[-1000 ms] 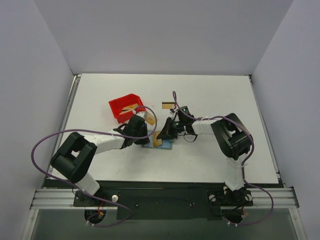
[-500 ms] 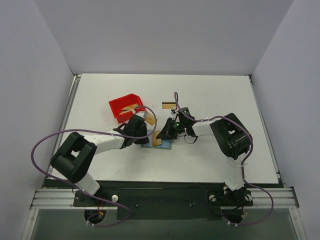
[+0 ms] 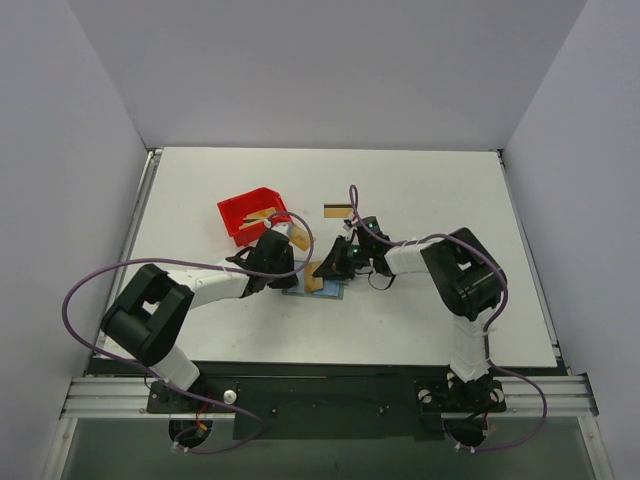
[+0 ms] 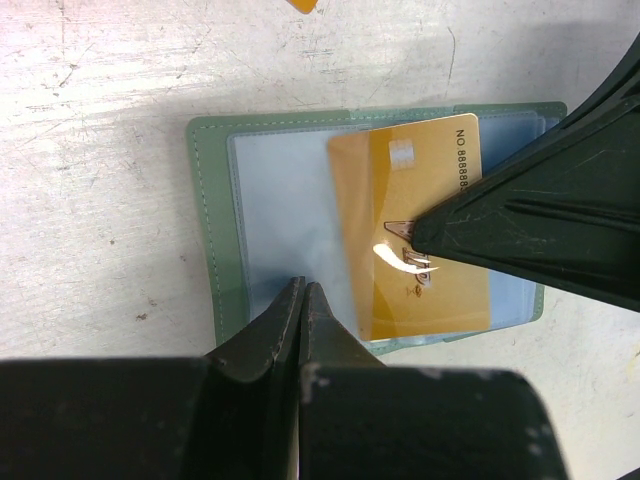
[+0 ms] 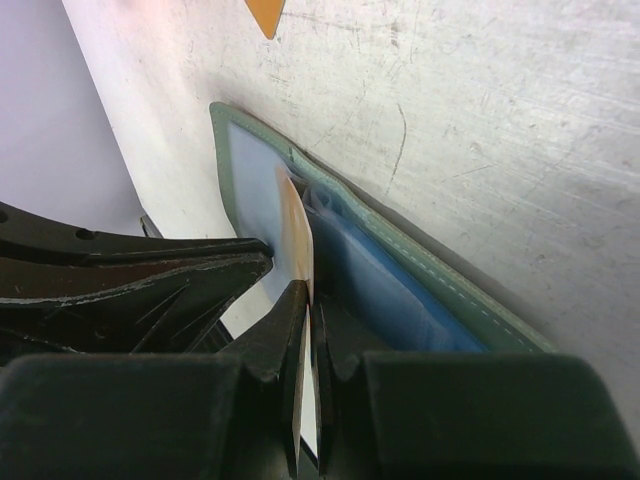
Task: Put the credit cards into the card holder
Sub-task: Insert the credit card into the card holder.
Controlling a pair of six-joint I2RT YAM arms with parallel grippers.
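The card holder (image 4: 215,200) (image 3: 335,292) lies open on the table, grey-green outside, light blue inside; in the top view it is partly under both grippers. My right gripper (image 5: 312,300) is shut on a gold credit card (image 5: 296,230), held on edge with its lower end among the blue pockets. The left wrist view shows that card (image 4: 400,250) over the card holder's right half. My left gripper (image 4: 303,290) is shut with nothing in it, its tips down on the left inner panel. Another credit card (image 3: 337,209) lies flat farther back.
A red bin (image 3: 238,212) with more gold cards (image 3: 264,214) stands just behind my left gripper (image 3: 290,270). A card's corner (image 4: 303,4) pokes into the left wrist view's top edge. The two grippers are close together over the card holder.
The right wrist has shifted very slightly beside the card holder. The card stays gripped and the left arm has not moved.
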